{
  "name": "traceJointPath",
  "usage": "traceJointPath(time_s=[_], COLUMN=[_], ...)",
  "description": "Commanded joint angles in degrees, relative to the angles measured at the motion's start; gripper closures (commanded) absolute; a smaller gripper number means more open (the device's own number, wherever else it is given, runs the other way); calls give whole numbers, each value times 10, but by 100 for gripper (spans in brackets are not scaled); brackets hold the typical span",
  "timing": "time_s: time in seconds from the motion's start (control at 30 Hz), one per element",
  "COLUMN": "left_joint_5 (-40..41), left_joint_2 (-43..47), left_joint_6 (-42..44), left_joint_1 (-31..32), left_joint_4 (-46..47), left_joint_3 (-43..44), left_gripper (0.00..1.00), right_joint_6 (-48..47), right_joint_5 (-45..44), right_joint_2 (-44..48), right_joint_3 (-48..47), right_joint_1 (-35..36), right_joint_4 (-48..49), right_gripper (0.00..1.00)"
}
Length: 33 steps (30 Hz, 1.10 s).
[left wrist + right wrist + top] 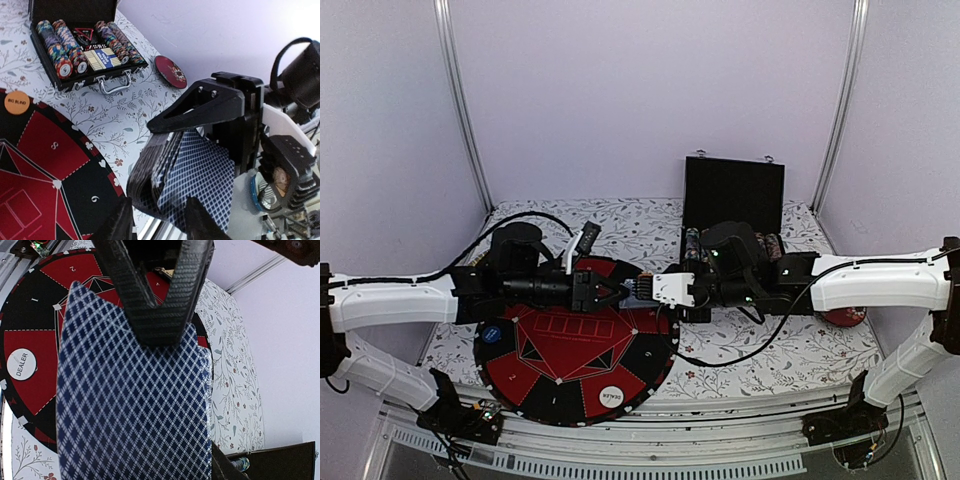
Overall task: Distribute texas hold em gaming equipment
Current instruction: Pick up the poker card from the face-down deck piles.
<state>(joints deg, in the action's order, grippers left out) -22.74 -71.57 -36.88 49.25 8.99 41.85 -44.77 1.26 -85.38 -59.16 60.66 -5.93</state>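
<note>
Well, both arms reach in level from the frame's sides and meet nose to nose at the centre, above the upper edge of the round mat (520,375). The right claw (640,290) is clamped on the deck of cards (200,170). The left claw (610,292) has its tips at the top card, but I cannot tell whether it pinches. The dealer disc (611,395) lies lower centre.
</note>
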Motion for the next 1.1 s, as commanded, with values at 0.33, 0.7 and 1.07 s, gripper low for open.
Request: traceJointPath(time_s=[0.33, 0.7, 1.07], left_joint_5=[-28, -61, -51], left_joint_2=[13, -3, 13], left_joint_6=[-37, -64, -50], left_joint_1=[-17, -16, -16], left_joint_4=[2, 32, 26], left_joint_3=[11, 8, 7], left_gripper=[46, 72, 95], right_joint_6=[3, 0, 0], right_joint_5=[2, 3, -1], right_joint_2=[-7, -15, -11], right_joint_3=[3, 1, 8], right_joint_1=[-4, -4, -8], right_joint_4=[21, 24, 25], right_gripper=[53, 54, 54])
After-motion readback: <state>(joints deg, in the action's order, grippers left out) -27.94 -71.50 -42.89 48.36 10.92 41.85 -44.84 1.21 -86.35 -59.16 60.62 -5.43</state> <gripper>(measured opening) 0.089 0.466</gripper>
